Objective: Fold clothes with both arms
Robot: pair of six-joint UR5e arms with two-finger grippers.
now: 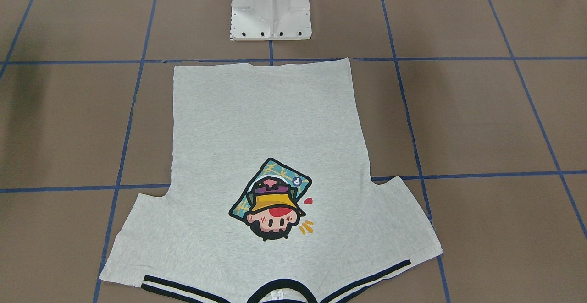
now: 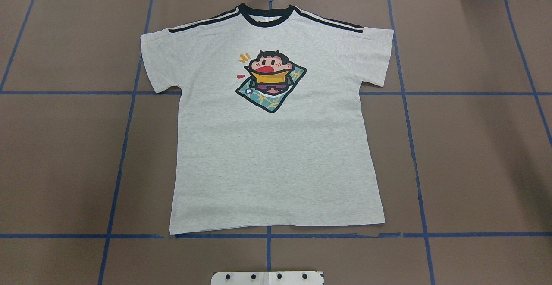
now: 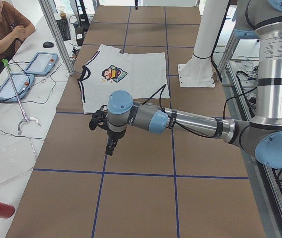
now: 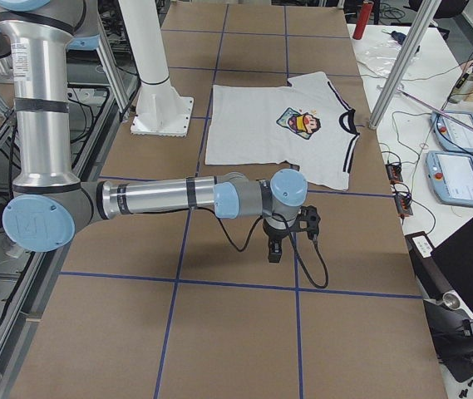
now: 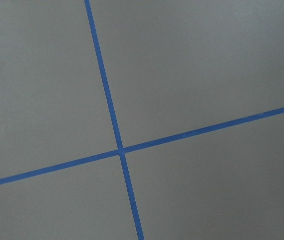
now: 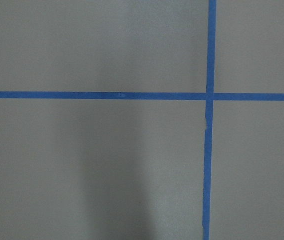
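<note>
The clothes are one light grey T-shirt lying flat and spread out on the brown table, cartoon print up, its black collar on the side away from the robot. It also shows as the T-shirt in the front view. My left gripper hangs over bare table well off the shirt's left side. My right gripper hangs over bare table off its right side. Both show only in the side views, so I cannot tell whether they are open or shut. Both wrist views show just table and blue tape, but for a bit of the shirt in the top right corner of the left one.
The white pedestal stands just behind the shirt's hem. Blue tape lines grid the table. A person sits at a side bench with tablets and a grabber stick. More tablets lie on the other bench.
</note>
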